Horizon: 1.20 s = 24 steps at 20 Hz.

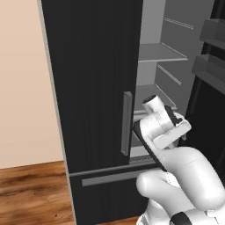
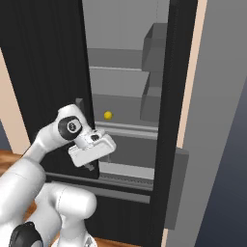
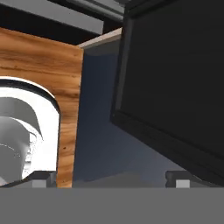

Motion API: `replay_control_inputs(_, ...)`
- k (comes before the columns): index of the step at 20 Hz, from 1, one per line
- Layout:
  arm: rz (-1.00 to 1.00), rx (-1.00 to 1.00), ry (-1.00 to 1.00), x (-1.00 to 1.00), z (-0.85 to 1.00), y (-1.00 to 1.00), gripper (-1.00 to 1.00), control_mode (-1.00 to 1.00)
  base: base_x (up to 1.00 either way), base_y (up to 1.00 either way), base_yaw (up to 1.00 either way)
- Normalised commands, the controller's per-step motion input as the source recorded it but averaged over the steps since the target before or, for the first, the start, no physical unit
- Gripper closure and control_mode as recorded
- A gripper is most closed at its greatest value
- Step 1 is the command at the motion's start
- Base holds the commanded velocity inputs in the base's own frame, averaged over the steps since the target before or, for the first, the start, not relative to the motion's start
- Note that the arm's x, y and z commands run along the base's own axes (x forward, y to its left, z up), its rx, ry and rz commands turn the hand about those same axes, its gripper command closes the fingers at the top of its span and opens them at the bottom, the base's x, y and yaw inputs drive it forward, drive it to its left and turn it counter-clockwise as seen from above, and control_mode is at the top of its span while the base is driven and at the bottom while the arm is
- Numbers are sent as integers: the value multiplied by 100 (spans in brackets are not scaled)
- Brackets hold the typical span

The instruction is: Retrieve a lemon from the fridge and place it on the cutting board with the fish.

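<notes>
With jaws spread wide and empty, the gripper (image 2: 91, 166) must be swung up toward the lemon (image 2: 108, 115) shelved inside the fridge (image 2: 125, 103).

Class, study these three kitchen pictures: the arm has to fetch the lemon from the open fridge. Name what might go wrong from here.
1. The lemon is small, round and near the front edge of its shelf; a nudge may roll it away.
2. The open pincer hangs low beside the closed left door, facing away from the shelves, so swinging in may knock that door's edge.
3. The right door's bins narrow the opening.
</notes>
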Motion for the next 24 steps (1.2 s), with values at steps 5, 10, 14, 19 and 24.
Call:
replay_control_inputs(5,-1,39,-40,74,0,100,-100,-100,0,0,0)
replay_control_inputs(10,-9,41,-43,17,-30,77,-100,-100,0,0,0)
replay_control_inputs(14,-9,40,-38,47,-18,5,-100,-100,0,0,0)
replay_control_inputs(19,13,-9,-36,35,12,10,-100,-100,0,0,0)
replay_control_inputs(24,9,-17,-24,4,-1,8,-100,-100,0,0,0)
